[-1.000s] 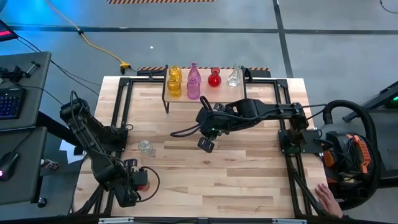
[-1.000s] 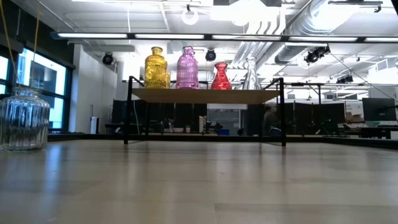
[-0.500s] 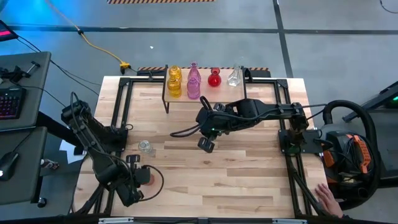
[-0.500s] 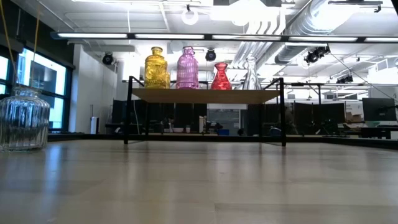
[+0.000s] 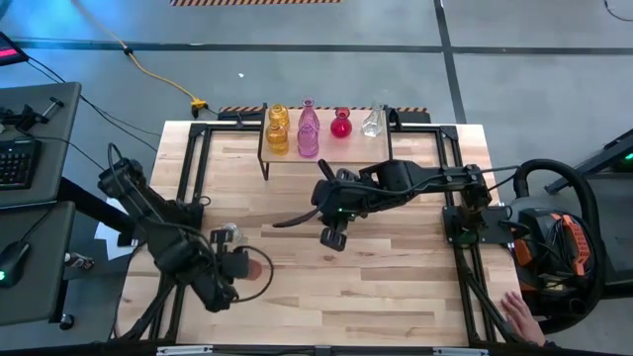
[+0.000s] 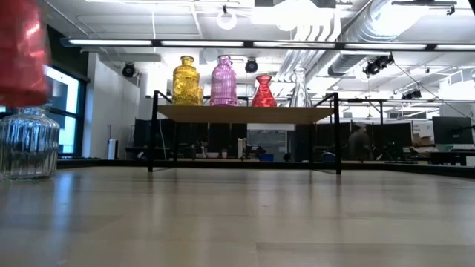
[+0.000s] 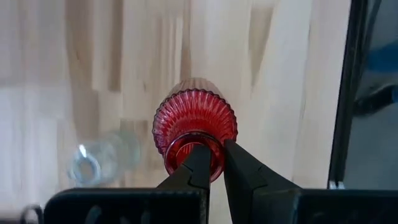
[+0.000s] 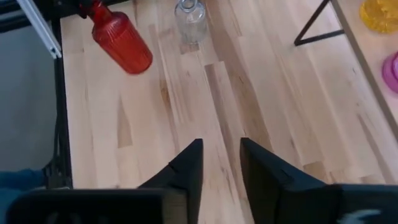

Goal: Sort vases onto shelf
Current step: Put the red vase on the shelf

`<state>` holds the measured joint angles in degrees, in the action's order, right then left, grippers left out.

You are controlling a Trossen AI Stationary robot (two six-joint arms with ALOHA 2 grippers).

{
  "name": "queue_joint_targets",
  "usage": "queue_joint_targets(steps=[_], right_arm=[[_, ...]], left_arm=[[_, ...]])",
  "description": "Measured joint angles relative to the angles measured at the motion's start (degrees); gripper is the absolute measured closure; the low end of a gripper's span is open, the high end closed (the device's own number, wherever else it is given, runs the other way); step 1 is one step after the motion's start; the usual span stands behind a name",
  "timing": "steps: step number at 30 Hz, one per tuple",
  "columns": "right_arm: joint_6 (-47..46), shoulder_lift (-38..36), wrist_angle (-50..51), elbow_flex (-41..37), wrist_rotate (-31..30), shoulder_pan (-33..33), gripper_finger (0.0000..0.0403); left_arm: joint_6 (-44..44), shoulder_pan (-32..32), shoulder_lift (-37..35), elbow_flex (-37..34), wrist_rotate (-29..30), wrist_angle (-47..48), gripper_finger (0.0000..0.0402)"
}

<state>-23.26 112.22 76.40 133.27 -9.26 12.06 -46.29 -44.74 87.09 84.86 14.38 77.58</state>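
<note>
Glass, ribbed and slick, likely light yet brittle: pinched here by the wall of the rim. At eight o'clock on the table [image 5: 396,287], left gripper [image 7: 212,163] clenched on the red vase [image 7: 195,129], lifted clear of the wood beside a clear vase [image 5: 230,234]. At centre, right gripper [image 8: 217,163] released, hovering. At twelve o'clock, shelf [image 5: 341,149] bearing yellow, pink, red and clear vases.

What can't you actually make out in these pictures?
- Red vase held by the left gripper: the low view cuts it off at the picture's edge.
- Vases behind the front row on the shelf: the front ones hide them in the low view.
- Clear vase on the table: blurred in the left wrist view.
</note>
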Motion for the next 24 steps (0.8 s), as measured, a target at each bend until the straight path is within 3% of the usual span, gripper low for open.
queue_joint_targets(steps=[6,16,24], right_arm=[[6.0,0.0,-2.4,0.0,0.0,0.0,0.0281],[17.1,0.0,-10.6,0.0,5.4,0.0,0.0279],[24.3,0.0,-11.1,0.0,6.9,-0.2,0.0279]], left_arm=[[6.7,5.3,0.0,5.0,3.2,-0.4,0.0391],[16.0,14.1,-0.1,10.7,5.9,-0.7,0.0391],[20.0,19.6,-0.1,13.7,7.2,-1.3,0.0391]])
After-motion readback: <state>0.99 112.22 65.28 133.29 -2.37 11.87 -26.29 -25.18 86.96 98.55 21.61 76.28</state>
